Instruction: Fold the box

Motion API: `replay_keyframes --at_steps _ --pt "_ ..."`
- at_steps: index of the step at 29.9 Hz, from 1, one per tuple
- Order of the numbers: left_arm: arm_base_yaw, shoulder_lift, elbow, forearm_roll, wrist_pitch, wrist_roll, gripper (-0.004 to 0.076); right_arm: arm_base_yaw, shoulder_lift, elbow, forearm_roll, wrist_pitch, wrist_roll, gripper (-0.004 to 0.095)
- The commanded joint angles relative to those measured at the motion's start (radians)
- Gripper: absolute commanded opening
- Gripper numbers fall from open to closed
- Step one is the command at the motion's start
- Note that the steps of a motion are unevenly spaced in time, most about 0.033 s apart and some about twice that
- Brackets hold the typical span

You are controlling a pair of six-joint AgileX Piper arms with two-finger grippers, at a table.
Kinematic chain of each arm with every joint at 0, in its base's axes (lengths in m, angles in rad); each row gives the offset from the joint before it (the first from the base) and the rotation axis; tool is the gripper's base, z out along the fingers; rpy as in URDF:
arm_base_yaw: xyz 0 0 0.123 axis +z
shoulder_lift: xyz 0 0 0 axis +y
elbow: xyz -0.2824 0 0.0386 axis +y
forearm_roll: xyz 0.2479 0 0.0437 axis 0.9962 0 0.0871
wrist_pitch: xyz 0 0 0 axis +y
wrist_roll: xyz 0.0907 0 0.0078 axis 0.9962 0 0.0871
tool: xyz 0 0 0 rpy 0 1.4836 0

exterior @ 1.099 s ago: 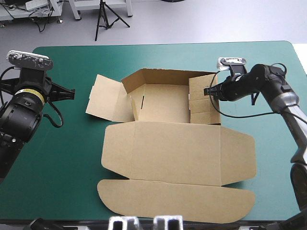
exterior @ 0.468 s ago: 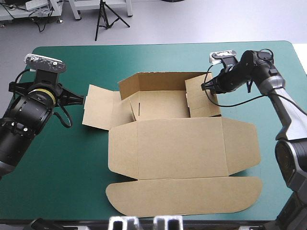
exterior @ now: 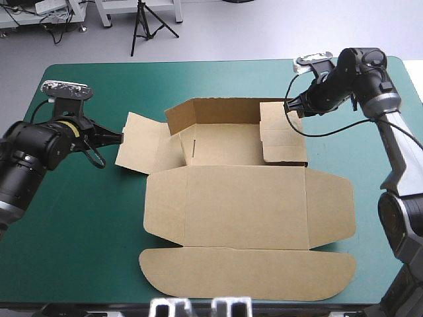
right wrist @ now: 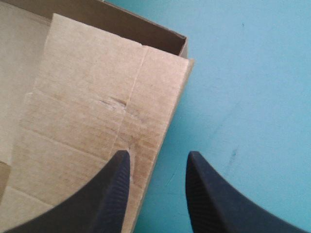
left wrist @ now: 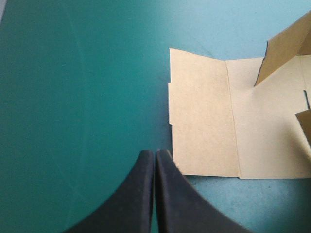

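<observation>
Two pincers work at the far end of a part-raised brown box.
Nearest, the box's [exterior: 244, 205] rounded flap and broad lid panel lie flat on the teal-green desk [exterior: 79, 224]. Beyond them sits the tray, with its back wall upright, its right wall folded in, and its left flap spread outward. The left pincer [left wrist: 155, 151] is closed to a point just beside that flap's outer edge. At the far right corner the right pincer [right wrist: 158, 155] stands open, the wall's edge between its black fingers.
</observation>
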Motion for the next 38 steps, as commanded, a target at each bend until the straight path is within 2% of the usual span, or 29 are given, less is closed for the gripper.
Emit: replay_keyframes --at_steps 1,3,7,14,16,27,33,38 --pt "0.129 0.001 -0.072 -0.242 -0.046 0.158 -0.0004 0.001 -0.109 -0.037 0.004 0.015 0.037 0.0365" --pt "0.221 0.02 -0.093 -0.411 -0.02 0.245 -0.0004 0.001 -0.143 -0.037 0.019 0.015 0.05 0.0365" --pt "0.392 0.08 -0.131 -0.696 0.096 0.405 -0.0004 0.001 -0.208 -0.006 0.059 0.015 0.055 0.0365" --pt "0.546 0.16 -0.136 -0.973 0.247 0.506 -0.0004 0.0 -0.225 0.131 0.061 0.009 0.036 0.0365" --pt "0.551 0.168 -0.136 -0.998 0.277 0.519 -0.0004 0.0 -0.195 0.139 0.064 -0.004 0.027 0.0365" --pt "0.551 0.168 -0.136 -0.996 0.271 0.517 -0.0009 0.0 -0.042 0.139 0.064 -0.049 -0.002 0.0365" --pt "0.551 0.168 -0.136 -0.994 0.271 0.52 -0.0009 0.0 0.022 0.139 0.148 -0.051 -0.057 0.0365" --pt "0.551 0.168 -0.136 -0.994 0.271 0.52 -0.0009 0.0 0.073 0.139 0.163 -0.051 -0.058 0.0365"
